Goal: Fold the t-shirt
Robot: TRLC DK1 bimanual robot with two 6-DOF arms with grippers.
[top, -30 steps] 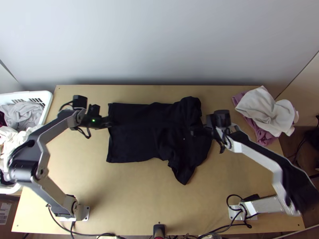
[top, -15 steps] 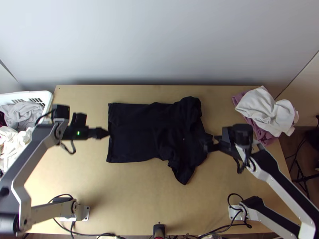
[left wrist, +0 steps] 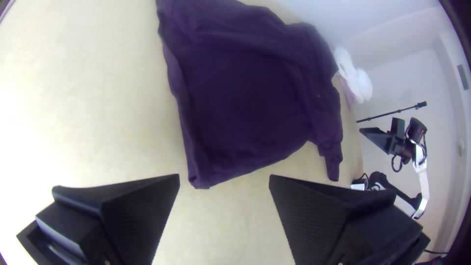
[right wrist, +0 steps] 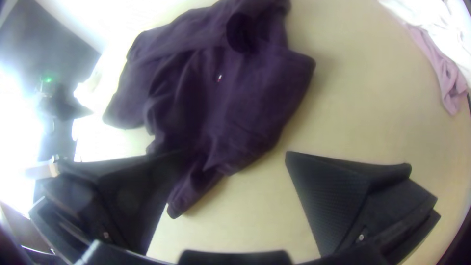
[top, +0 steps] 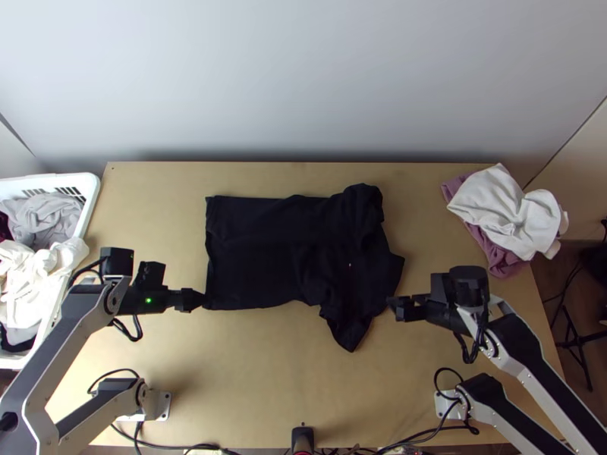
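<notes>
Currently we have our left claw and right claw with fingers apart, each near the dark t-shirt, which lies partly rumpled on the table.

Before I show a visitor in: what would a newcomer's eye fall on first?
Likely the dark shirt, mid-table, its right part bunched. Then the open left pincer by its near left corner and open right pincer by its right side. The white cloth heaped on a mauve cloth, far right, stands out too.
</notes>
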